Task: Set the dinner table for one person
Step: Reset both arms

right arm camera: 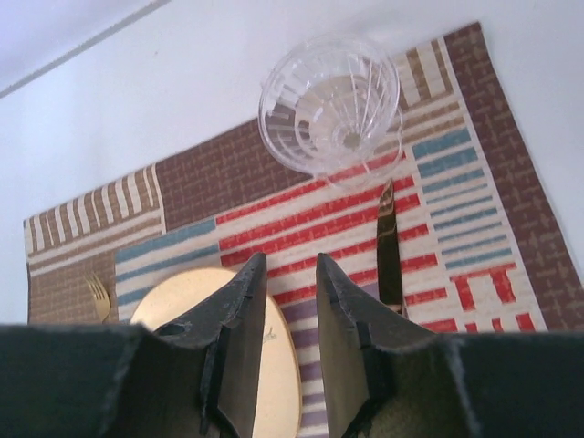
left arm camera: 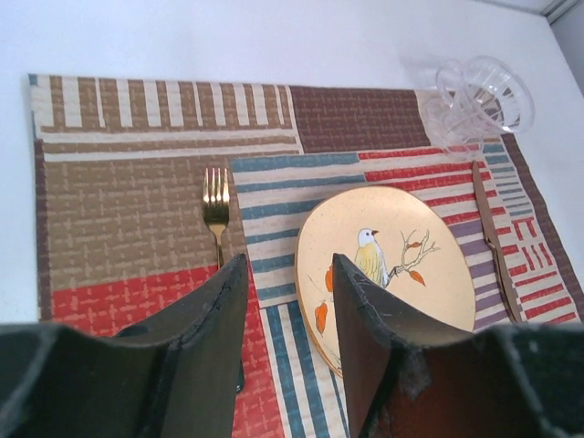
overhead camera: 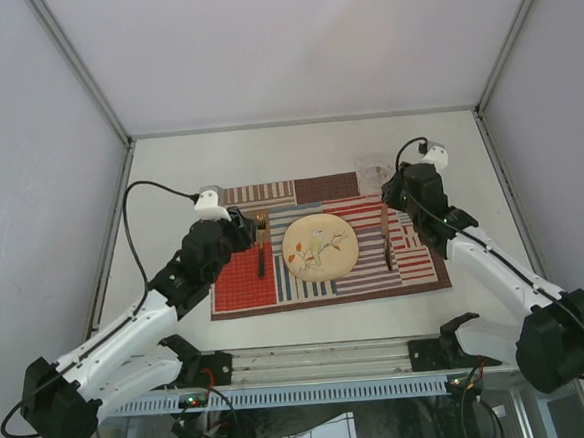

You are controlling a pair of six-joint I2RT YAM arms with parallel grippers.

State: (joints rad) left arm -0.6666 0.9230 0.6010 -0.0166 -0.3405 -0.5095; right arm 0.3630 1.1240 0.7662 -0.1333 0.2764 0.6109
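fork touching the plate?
Apart. The left wrist view shows a strip of placemat between the fork and the plate.

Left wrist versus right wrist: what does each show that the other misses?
Left wrist only: the left gripper, the bird painted on the plate, and the fork with part of its handle.
Right wrist only: the right gripper and a look down into the glass.
Both: placemat, plate, fork tines, knife, glass, table.
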